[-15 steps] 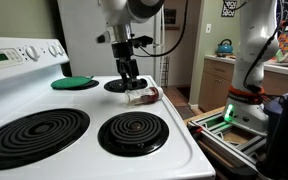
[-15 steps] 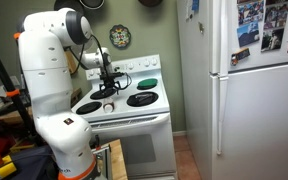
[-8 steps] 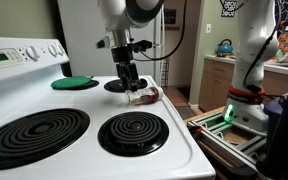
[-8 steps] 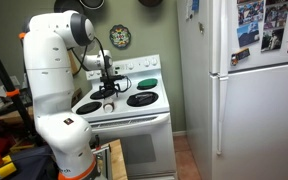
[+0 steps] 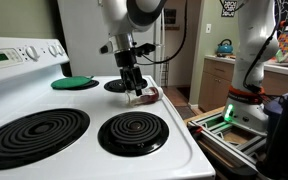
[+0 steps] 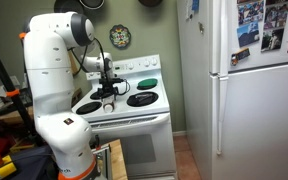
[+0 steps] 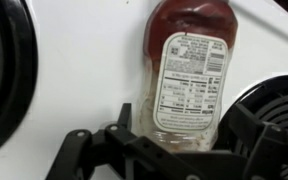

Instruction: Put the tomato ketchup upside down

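Observation:
The tomato ketchup [image 5: 149, 97] is a small clear bottle with dark red sauce. It lies on its side on the white stove top near the edge, between a rear burner and a front burner. In the wrist view the tomato ketchup [image 7: 189, 70] shows its white label, with the red end pointing away. My gripper [image 5: 135, 91] is low over it and open. In the wrist view the gripper [image 7: 180, 128] has one finger on each side of the bottle's near end, with a gap on the left side. In an exterior view the gripper [image 6: 108, 92] hangs over the stove.
A flat green disc [image 5: 75, 83] lies at the back. A small dark rear burner [image 5: 115, 86] sits behind the gripper. Two large coil burners [image 5: 34, 133] [image 5: 133, 131] are at the front. The stove's edge is just beyond the bottle. A fridge [image 6: 254, 100] stands beside the stove.
My gripper has come down and shifted slightly toward the bottle, so its fingers now straddle it. The bottle has not moved.

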{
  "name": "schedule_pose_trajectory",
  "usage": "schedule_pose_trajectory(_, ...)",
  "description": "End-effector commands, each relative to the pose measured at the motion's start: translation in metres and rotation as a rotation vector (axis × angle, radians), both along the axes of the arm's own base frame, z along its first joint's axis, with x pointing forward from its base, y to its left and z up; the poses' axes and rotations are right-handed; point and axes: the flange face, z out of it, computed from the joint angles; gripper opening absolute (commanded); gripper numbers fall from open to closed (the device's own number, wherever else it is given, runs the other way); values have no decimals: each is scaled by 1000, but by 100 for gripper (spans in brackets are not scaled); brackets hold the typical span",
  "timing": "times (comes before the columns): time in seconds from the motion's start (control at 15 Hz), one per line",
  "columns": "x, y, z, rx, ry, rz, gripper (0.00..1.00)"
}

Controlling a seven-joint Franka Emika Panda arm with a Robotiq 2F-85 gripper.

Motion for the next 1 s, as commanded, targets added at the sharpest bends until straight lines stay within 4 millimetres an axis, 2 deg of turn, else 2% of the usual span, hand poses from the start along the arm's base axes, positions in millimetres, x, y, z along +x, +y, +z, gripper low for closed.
schedule_pose_trajectory(0.0, -11, -14, -10, -30, 29, 8, 100)
schedule_pose_trajectory(0.33, -13, -15, -22, -38, 44, 20, 100)
schedule_pose_trajectory(0.93, -4, -8, -25, 15, 28, 40, 100)
